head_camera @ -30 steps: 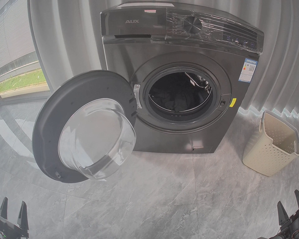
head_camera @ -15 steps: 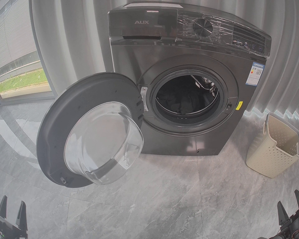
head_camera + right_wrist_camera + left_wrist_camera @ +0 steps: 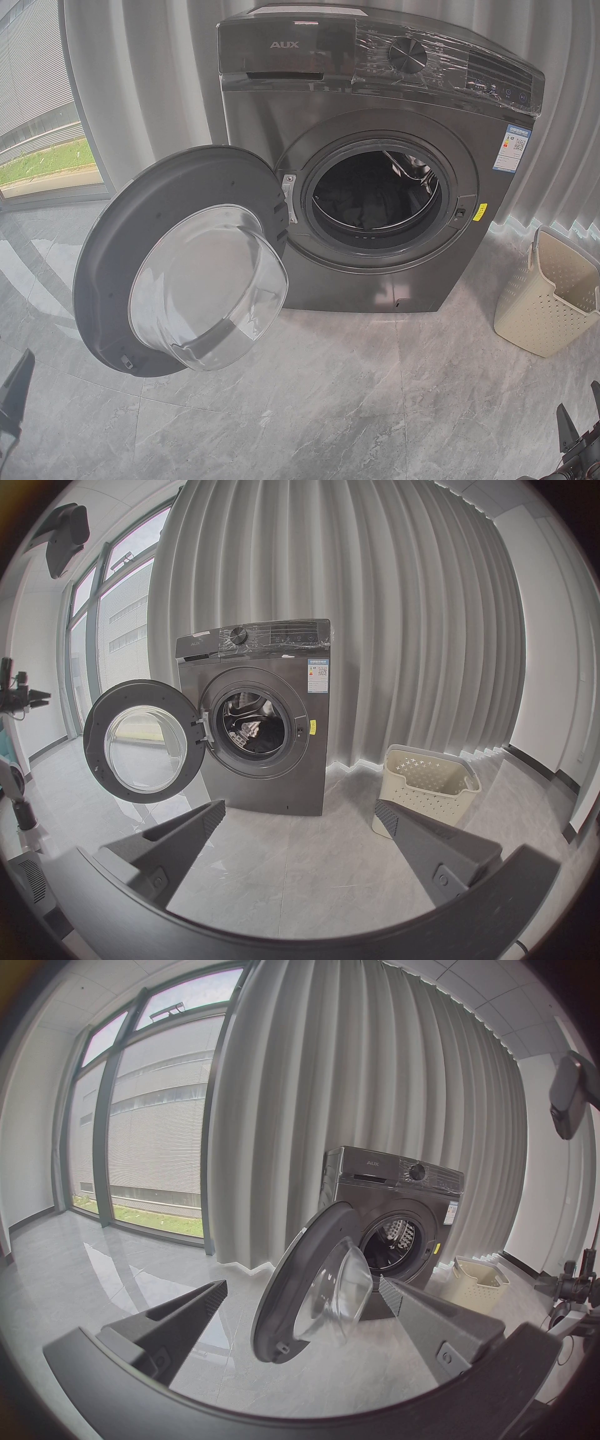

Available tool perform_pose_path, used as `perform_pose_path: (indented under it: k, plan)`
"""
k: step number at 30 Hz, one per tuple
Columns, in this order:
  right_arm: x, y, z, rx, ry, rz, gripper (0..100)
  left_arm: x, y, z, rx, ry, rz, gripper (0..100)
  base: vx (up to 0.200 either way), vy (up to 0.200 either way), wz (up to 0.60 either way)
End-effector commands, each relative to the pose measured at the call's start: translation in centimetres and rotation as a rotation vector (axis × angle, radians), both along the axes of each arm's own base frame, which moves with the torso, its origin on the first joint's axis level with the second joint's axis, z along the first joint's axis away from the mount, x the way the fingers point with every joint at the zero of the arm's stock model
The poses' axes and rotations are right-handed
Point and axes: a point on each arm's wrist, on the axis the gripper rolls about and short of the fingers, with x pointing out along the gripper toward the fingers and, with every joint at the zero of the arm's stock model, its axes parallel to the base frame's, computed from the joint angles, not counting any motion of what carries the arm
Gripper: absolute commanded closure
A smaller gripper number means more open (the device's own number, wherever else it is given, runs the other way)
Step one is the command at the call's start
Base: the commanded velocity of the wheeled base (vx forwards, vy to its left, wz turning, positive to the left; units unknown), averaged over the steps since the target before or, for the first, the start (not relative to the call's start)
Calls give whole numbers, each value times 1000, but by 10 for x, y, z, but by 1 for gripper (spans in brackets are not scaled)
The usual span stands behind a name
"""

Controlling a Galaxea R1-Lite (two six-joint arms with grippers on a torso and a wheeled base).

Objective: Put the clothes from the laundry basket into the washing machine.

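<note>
Washer [image 3: 369, 287] w/ door [image 3: 125, 250] open; laundry basket [image 3: 531, 312] near, rt side.

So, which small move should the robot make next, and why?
Probably swing the left pincer toward the open door to push it shut: the laundry basket looks empty, dark clothes lie in the drum, and the right pincer is open and empty too.

light: bright daylight, window [image 3: 156, 1135] | glare: floor [image 3: 34, 269] sheen | edges: fisheye-bent, dark corners
</note>
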Motion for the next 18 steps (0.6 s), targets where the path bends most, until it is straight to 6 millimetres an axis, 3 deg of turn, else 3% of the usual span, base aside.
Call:
perform_pose_path:
  k: [1, 7, 18]
  plan:
    - [0, 0, -5, 0, 1, 0, 0, 67, -1, 36, 10, 105, -60, 0, 0, 0, 0]
    - [0, 0, -5, 1, 1, 2, 0, 104, -2, 43, 21, 145, -85, 0, 0, 0, 0]
    - [0, 0, -5, 1, 1, -1, 0, 106, -1, 41, 21, 151, -71, 0, 0, 0, 0]
